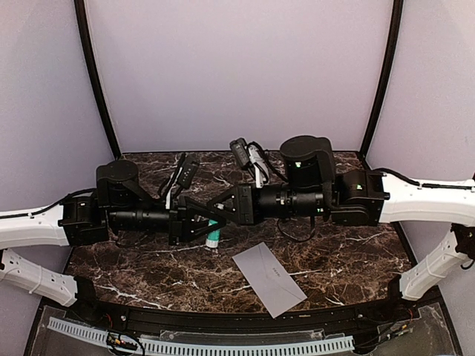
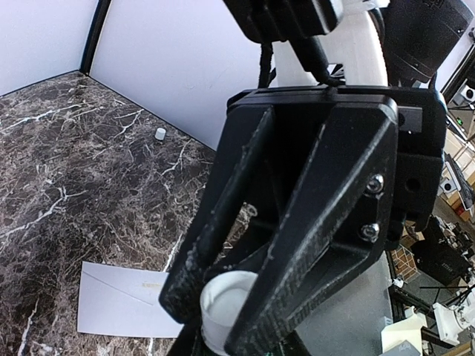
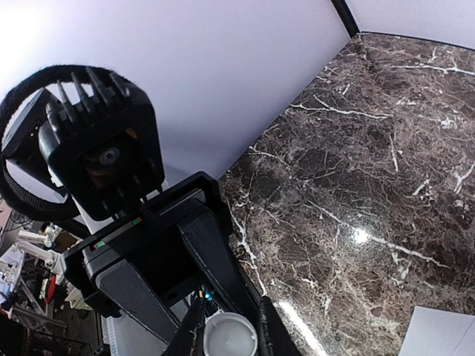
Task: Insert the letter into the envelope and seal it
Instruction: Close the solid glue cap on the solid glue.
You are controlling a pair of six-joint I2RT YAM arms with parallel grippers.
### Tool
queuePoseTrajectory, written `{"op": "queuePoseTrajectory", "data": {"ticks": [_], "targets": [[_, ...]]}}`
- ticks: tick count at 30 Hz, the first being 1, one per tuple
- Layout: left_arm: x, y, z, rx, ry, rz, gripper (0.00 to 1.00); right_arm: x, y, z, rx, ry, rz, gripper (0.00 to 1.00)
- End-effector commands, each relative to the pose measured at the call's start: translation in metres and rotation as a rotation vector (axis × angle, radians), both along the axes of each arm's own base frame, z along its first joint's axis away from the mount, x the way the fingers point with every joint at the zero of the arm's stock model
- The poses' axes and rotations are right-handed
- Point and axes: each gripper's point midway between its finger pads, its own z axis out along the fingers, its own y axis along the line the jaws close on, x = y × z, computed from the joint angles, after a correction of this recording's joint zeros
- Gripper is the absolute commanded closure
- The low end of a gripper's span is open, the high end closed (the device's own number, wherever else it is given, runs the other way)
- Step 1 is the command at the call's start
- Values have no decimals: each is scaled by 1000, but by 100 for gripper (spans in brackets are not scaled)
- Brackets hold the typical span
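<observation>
Glue time, by the look of things: both arms meet in mid-air over the dark, white-veined marble table, and between them hangs the glue stick, a short teal tube with a white end. The left gripper is narrowed onto the tube's body, jaws only a little apart and pinching it. The right gripper, seen head-on from the left wrist, has its black plastic fingers drawn in on either side of the round white end, a shallow cup shape with a raised rim. Down on the table lies the envelope, a flat grey paper rectangle, matte and crisp-cornered, askew near the front edge and touched by neither arm. The letter? Not in view anywhere, no cream sheet on the marble, so my read is that it's tucked inside the envelope, though the pictures can't confirm it. A diagonal flap crease shows from the left wrist; whether that flap is stuck down I can't tell, and sealing looks like the part left to do. A small white cap-like piece stands alone near the right side wall, well apart from everything.
</observation>
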Motion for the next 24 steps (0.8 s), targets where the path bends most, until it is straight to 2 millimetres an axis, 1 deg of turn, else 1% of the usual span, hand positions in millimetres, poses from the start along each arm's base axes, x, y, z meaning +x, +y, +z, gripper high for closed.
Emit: {"op": "queuePoseTrajectory", "data": {"ticks": [1,2,3,4,5,6,8,10,13,16,19,24], "targets": [[0,-2,22,-55,-32,1,97,1,2,11,24,-7,-16,86],[0,-2,21,-55,-29,2,92,2,1,12,25,-5,-22,87],[0,-2,20,-52,-26,2,80,3,0,13,27,-5,-30,88],[0,-2,18,-48,-21,2,73,3,0,14,27,-7,-36,88],[0,-2,17,-47,-16,4,58,5,-1,16,30,-11,-43,88],[0,-2,13,-43,-7,5,48,5,-2,16,28,-12,-44,88],[-2,-1,7,-38,11,-4,41,11,-5,19,25,-27,-81,89],[-6,-2,1,-30,34,-17,39,14,-8,22,25,-37,-98,89],[-9,-1,-7,-17,59,-28,39,16,-9,27,30,-46,-104,89],[-10,1,-13,-6,73,-26,43,17,-9,26,24,-48,-107,89],[-10,2,-18,6,82,-22,44,17,-9,27,26,-49,-108,89],[-11,2,-25,17,94,-20,50,17,-9,27,22,-51,-111,89]]}}
